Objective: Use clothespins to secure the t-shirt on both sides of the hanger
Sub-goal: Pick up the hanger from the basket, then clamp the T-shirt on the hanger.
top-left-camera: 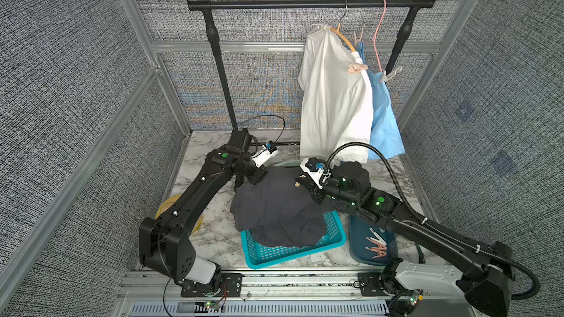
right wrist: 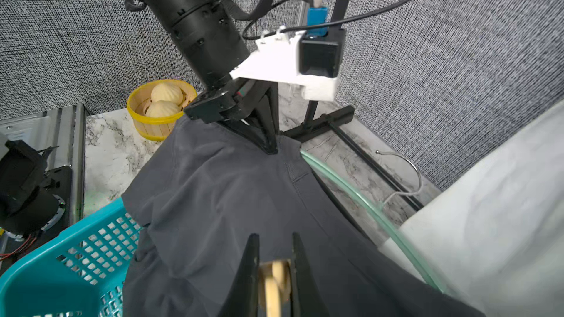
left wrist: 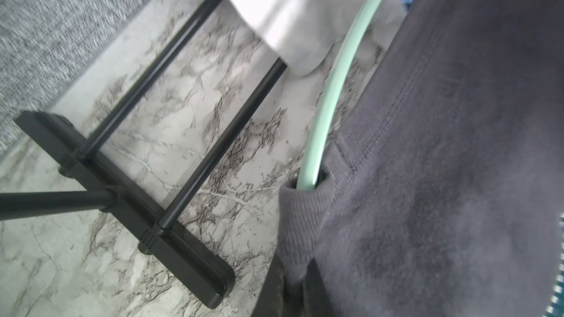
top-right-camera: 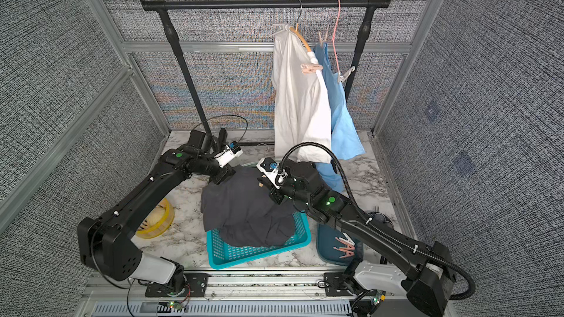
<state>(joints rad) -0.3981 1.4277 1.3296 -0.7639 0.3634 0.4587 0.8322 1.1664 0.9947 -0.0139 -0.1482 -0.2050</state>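
Observation:
The dark grey t-shirt (top-left-camera: 274, 205) (top-right-camera: 244, 208) lies draped over a teal basket. A mint-green hanger (left wrist: 328, 96) (right wrist: 366, 208) goes in at its ribbed collar. My left gripper (top-left-camera: 239, 182) (right wrist: 270, 149) is shut on the t-shirt's fabric at the collar edge (left wrist: 300, 230). My right gripper (top-left-camera: 300, 182) (right wrist: 273, 236) hovers over the t-shirt's other side, shut on a beige clothespin (right wrist: 274, 279). Several more clothespins (top-left-camera: 377, 243) (top-right-camera: 345, 247), pink and white, lie in a dark blue tray (top-left-camera: 357, 239) under the right arm.
The teal basket (top-left-camera: 293, 254) sits at the front middle. A yellow tub (top-right-camera: 155, 221) (right wrist: 161, 108) of dumplings is at the left. The black rack (top-left-camera: 305, 3) at the back holds a pegged white shirt (top-left-camera: 332, 96) and a blue one (top-left-camera: 384, 123); its foot (left wrist: 122, 202) lies beside the left gripper.

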